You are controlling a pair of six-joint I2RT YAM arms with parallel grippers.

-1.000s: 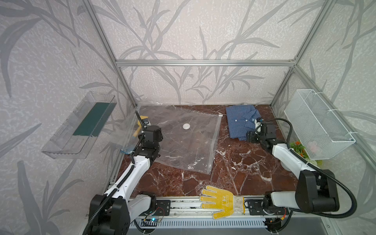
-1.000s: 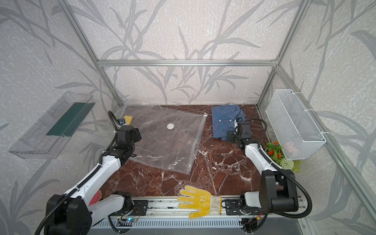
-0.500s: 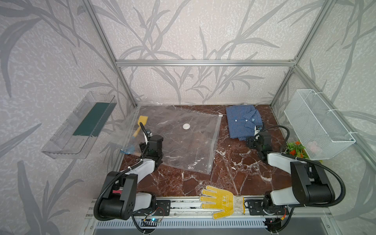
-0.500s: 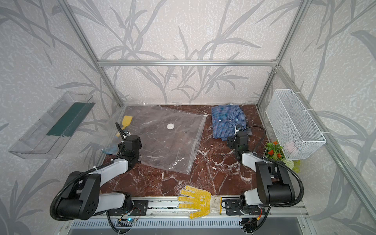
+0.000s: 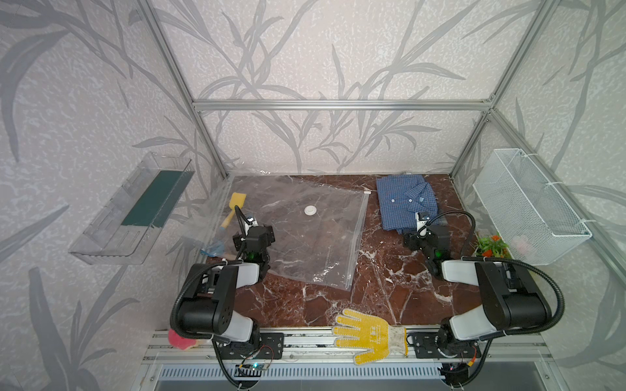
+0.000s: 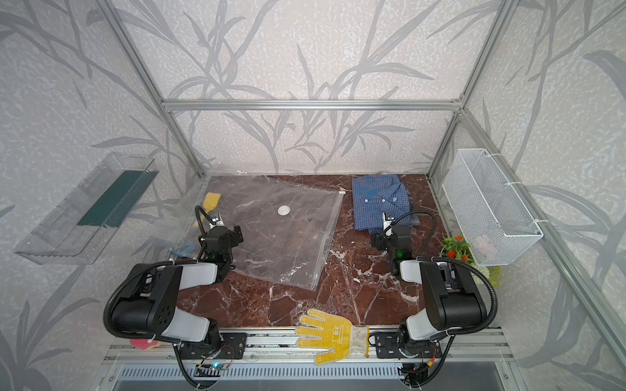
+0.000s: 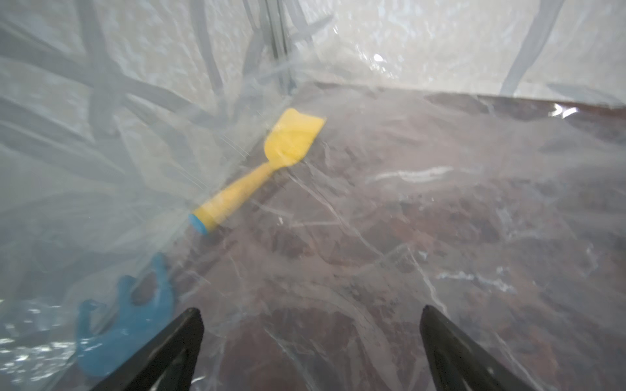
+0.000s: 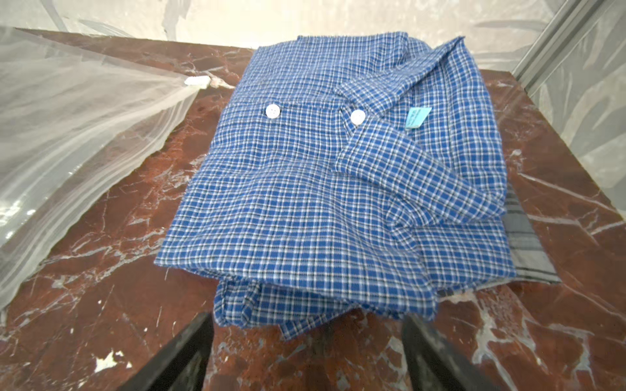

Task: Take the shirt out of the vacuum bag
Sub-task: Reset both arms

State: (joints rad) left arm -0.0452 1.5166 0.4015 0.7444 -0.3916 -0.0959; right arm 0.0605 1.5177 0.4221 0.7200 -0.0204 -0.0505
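Yellow scoop (image 7: 291, 142) shows through the vacuum bag (image 7: 440, 220) — shirt (image 8: 321, 186) lies outside.

**Figure: Bystander objects on and around the red marble desk (image 5: 382, 287).**
Yellow dotted work glove (image 5: 367, 335) lies flat at the 6 o'clock edge. A yellow toy scoop (image 5: 233, 206) with a blue end cap lies at 10 o'clock, with a small blue piece (image 5: 214, 250) just nearer. An artificial plant (image 5: 489, 244) with orange blooms stands at 3 o'clock. A white wire basket (image 5: 542, 210) hangs on the 3 o'clock wall, and a clear tray (image 5: 101, 237) with a green liner on the 9 o'clock wall.
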